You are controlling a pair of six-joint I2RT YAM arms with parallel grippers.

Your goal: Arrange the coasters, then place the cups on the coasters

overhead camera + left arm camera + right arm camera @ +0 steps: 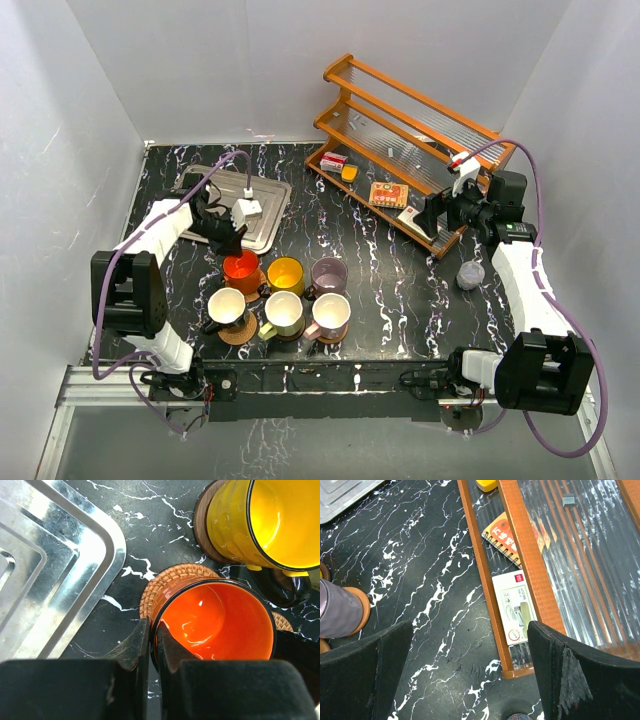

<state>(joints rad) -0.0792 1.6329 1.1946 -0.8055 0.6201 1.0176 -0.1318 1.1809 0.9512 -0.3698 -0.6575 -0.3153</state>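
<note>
White Chinese characters mark the orange spiral notebook (500,535) in the wooden slatted rack (530,565). The white box (516,607) beside it carries a red tag, its print too small to read. The left gripper (152,630) pinches the rim of the glossy orange ceramic mug (215,620), seated on a woven tan round coaster (167,577) just beside the steel tray's (75,555) corner. The right gripper (470,680) gapes wide over the black marble tabletop (435,580) by the rack's edge.
</note>
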